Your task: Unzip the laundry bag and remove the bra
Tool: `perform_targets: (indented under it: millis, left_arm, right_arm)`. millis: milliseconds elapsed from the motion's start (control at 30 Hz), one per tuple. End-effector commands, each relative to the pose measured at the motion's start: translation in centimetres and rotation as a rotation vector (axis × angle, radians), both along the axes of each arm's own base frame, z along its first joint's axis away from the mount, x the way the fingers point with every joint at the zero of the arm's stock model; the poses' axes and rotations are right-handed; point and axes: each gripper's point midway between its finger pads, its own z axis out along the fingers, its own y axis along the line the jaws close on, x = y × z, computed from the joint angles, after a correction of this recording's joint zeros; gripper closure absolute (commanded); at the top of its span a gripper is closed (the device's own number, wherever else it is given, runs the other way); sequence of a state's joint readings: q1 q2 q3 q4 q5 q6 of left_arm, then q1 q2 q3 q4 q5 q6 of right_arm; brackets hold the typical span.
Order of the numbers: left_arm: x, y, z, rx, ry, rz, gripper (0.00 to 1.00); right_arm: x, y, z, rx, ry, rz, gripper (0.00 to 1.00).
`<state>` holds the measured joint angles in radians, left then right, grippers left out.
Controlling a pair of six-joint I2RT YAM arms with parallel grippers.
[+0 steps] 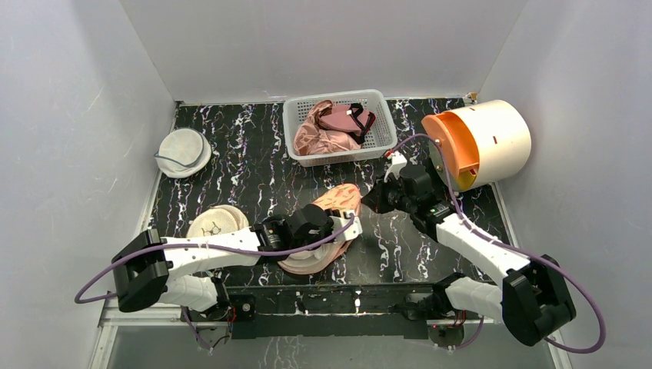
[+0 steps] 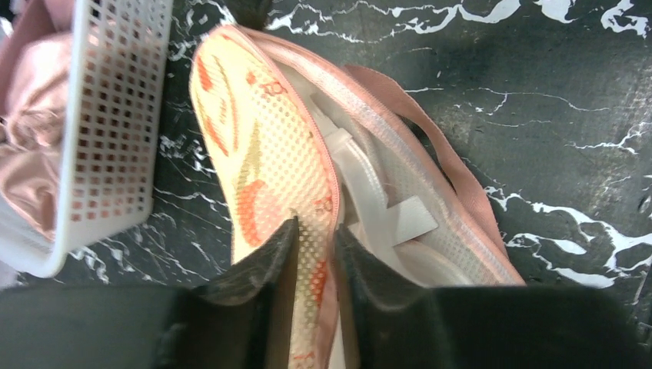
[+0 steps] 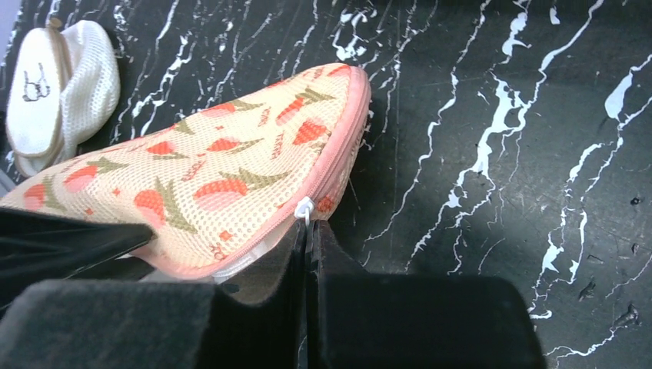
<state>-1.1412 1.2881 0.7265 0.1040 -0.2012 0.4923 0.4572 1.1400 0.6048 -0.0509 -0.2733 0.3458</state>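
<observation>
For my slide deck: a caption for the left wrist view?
Left claw slightly open at the printed flap of the unzipped laundry bag, white bra showing inside, basket alongside.

No words or numbers are showing legibly. The round cream mesh pouch (image 3: 84, 84) is carrying a small black outline icon (image 3: 34, 81). The peach-orange padded laundry bag (image 3: 215, 177) with red-green motifs is bearing tiny red lettering (image 3: 201, 171), too small to read.
</observation>
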Motion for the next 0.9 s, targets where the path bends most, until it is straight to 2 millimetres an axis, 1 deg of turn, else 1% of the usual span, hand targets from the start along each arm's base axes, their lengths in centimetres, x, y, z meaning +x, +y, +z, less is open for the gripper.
perform_targets:
  millis: [0, 100, 200, 233, 300, 367, 467, 533, 633, 667, 700, 767, 867]
  left_arm:
    - [0.5, -0.2, 0.7, -0.004, -0.007, 0.037, 0.69]
    - [0.5, -0.3, 0.7, -0.01, -0.004, 0.037, 0.52]
    - [0.2, -0.5, 0.8, -0.022, 0.007, 0.022, 0.43]
    - [0.1, -0.6, 0.8, -0.028, 0.011, 0.019, 0.36]
    - [-0.1, -0.6, 1.0, -0.043, 0.015, 0.011, 0.31]
    - [-0.1, -0.7, 1.3, -0.066, 0.012, 0.012, 0.28]
    - [-0.2, -0.8, 1.6, -0.088, 0.018, 0.016, 0.26]
    - [-0.4, -1.0, 1.5, -0.102, 0.031, 0.01, 0.24]
    - [-1.1, -1.6, 2.0, -0.145, 0.058, -0.018, 0.19]
    - [-1.5, -1.9, 2.3, -0.164, 0.07, -0.038, 0.14]
    - [-1.9, -2.1, 2.4, -0.18, 0.081, -0.059, 0.12]
    - [-2.4, -2.3, 2.8, -0.206, 0.094, -0.082, 0.12]
    - [-2.4, -2.4, 3.7, -0.247, 0.09, -0.074, 0.13]
  right_arm:
    - [-0.8, 1.8, 3.6, 0.091, -0.096, 0.069, 1.0]
    - [-1.7, 2.7, 4.1, 0.112, -0.098, 0.09, 1.0]
    - [-2.4, 3.8, 4.4, 0.125, -0.096, 0.11, 1.0]
    - [-2.6, 4.2, 4.6, 0.128, -0.098, 0.117, 1.0]
    - [-3.1, 4.8, 4.5, 0.124, -0.096, 0.127, 1.0]
    - [-3.5, 5.5, 4.7, 0.126, -0.095, 0.137, 1.0]
    - [-4.0, 6.3, 4.9, 0.129, -0.098, 0.149, 1.0]
    - [-4.4, 6.8, 5.2, 0.136, -0.101, 0.153, 1.0]
    - [-4.7, 7.2, 5.7, 0.143, -0.109, 0.158, 1.0]
    - [-4.7, 7.2, 5.7, 0.142, -0.112, 0.155, 1.0]
    - [-4.7, 7.2, 5.6, 0.138, -0.112, 0.153, 1.0]
    - [-4.6, 7.1, 5.5, 0.13, -0.113, 0.146, 1.0]
    - [-4.4, 7.0, 5.5, 0.122, -0.118, 0.137, 1.0]
